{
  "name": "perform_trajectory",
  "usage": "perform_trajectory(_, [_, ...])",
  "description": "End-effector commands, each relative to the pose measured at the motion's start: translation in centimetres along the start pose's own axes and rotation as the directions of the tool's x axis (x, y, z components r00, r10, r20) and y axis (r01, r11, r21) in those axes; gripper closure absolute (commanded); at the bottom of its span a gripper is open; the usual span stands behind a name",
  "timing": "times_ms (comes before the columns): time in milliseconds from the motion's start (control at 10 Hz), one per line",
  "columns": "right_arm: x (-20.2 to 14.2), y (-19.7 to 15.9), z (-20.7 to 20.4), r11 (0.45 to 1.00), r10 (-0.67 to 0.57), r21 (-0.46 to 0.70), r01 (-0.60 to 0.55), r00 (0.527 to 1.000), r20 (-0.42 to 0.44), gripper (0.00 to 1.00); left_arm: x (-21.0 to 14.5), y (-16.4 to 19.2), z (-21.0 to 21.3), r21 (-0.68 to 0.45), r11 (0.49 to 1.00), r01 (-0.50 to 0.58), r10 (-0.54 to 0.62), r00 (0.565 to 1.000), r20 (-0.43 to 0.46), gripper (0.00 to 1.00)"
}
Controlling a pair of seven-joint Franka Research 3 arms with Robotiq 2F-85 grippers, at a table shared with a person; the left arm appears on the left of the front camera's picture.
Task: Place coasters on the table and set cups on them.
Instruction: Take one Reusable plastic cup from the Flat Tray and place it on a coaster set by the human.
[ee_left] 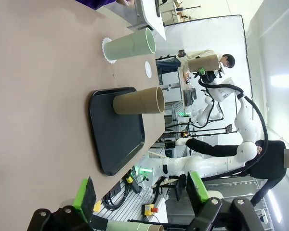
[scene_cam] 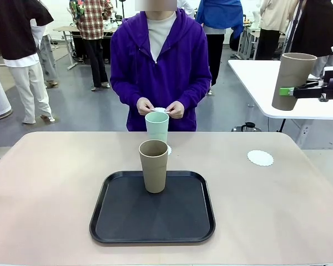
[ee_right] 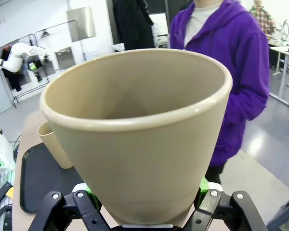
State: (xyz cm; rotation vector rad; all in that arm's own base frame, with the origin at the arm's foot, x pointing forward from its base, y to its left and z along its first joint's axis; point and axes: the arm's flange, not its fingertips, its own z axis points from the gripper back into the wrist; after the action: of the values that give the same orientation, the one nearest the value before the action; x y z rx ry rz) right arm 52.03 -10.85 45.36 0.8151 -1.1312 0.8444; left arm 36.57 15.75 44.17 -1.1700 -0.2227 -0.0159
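My right gripper is shut on a brownish-taupe cup, holding it upright in the air above the table's far right. In the right wrist view that cup stands between the green pads. A second taupe cup stands on the black tray. Behind it a mint cup rests on a coaster. Another coaster lies bare at the right. The person's hands hold a white coaster. My left gripper is open, well short of the tray.
The person in a purple hoodie stands at the table's far edge. A white table stands behind my right gripper. The tabletop is bare to the left of the tray.
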Motion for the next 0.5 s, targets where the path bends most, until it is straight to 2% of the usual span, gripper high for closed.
perform_trajectory(0, [-2.0, -3.1, -1.3, 0.992, 0.029, 0.125, -0.029, 1.0, 0.004, 0.18, 0.0, -0.1, 0.2, -0.012, 1.0, 0.01, -0.01, 1.0, 0.003, 0.0])
perform_trajectory(200, [-3.9, -4.8, -2.5, 0.979, 0.038, 0.202, -0.039, 0.999, 0.005, 0.18, 0.0, -0.1, 0.2, -0.012, 1.0, 0.01, -0.01, 1.0, 0.003, 0.0])
perform_trajectory(400, [-6.7, -6.5, -3.5, 0.974, 0.074, 0.216, -0.064, 0.997, -0.039, 0.18, 0.0, -0.1, 0.2, -0.012, 1.0, 0.01, -0.01, 1.0, 0.003, 0.0])
